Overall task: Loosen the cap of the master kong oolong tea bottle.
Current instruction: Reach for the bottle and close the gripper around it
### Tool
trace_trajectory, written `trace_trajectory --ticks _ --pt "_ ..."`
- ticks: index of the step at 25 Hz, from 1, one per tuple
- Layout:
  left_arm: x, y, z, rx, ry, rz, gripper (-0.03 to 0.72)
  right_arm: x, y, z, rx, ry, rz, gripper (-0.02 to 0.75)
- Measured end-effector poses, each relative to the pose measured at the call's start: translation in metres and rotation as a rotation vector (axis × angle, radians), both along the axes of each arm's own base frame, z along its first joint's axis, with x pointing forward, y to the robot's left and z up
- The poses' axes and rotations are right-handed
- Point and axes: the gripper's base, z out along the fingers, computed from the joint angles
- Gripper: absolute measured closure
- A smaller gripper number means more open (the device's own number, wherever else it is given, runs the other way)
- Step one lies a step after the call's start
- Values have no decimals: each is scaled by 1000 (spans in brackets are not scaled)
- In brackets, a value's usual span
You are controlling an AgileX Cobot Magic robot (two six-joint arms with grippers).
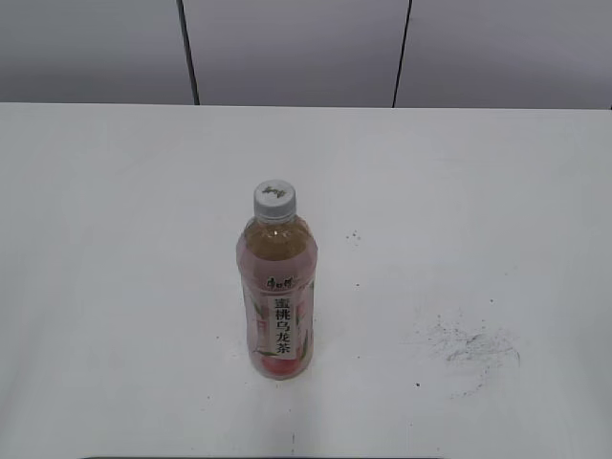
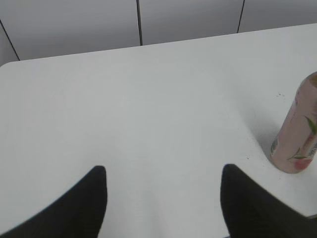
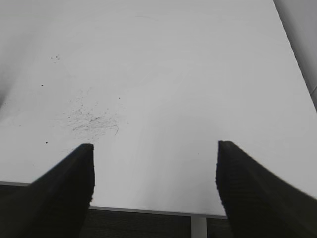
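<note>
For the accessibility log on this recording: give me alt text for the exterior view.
A capped master kong oolong tea bottle stands upright, alone, near the middle of a white table, its white-grey cap still on. Dark scuff marks smudge the table to its right; no arm or pincer appears.

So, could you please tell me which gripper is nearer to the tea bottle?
Left. The left gripper has the bottle at its view's right edge; the right gripper sees only bare table and scuff marks.
</note>
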Motion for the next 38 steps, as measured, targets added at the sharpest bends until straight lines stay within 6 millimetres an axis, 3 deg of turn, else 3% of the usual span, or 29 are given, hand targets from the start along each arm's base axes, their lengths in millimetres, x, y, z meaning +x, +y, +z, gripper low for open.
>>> trace_trajectory --ticks 31,34,38 --pt "0 0 0 -1 0 -1 252 0 0 0 0 0 0 164" --pt "1 -1 9 -17 -67 -5 252 0 0 0 0 0 0 164" --pt "12 -2 36 -58 -305 0 252 0 0 0 0 0 0 164"
